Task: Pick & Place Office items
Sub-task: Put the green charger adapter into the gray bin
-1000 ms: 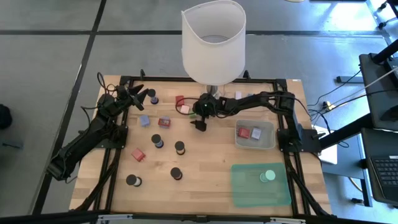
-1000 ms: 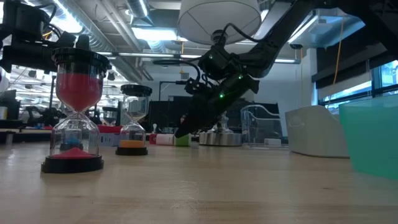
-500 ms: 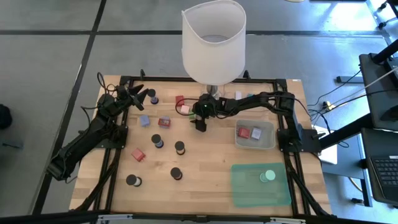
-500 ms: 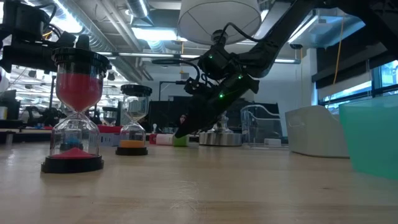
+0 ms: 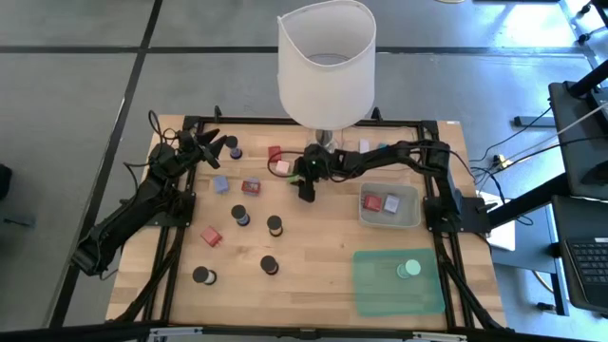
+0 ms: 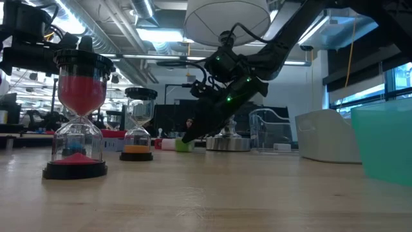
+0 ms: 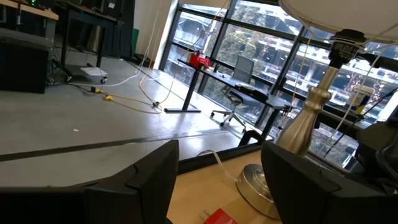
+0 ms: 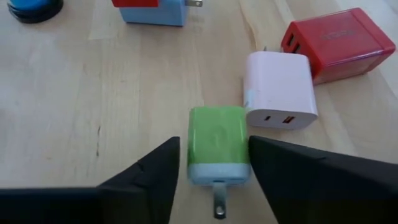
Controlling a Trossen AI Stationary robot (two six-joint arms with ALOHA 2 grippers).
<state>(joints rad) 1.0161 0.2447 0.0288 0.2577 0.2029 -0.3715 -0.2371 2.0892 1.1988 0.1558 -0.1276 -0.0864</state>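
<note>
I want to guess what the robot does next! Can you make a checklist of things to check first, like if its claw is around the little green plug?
1. Right gripper lined up on the green plug: ok, one finger sits on each side of it.
2. Firm squeeze on the plug: cannot tell, the fingers look close but contact is not clear.
3. Pink plug out of the way: not ok, it touches the green plug's corner and may get nudged.
4. Red plug out of the way: ok, it lies beyond the pink one.
5. Clear tray has room: ok, two blocks inside, space left.
6. Left gripper out of the way: ok, it waits at the table's far left.
</note>
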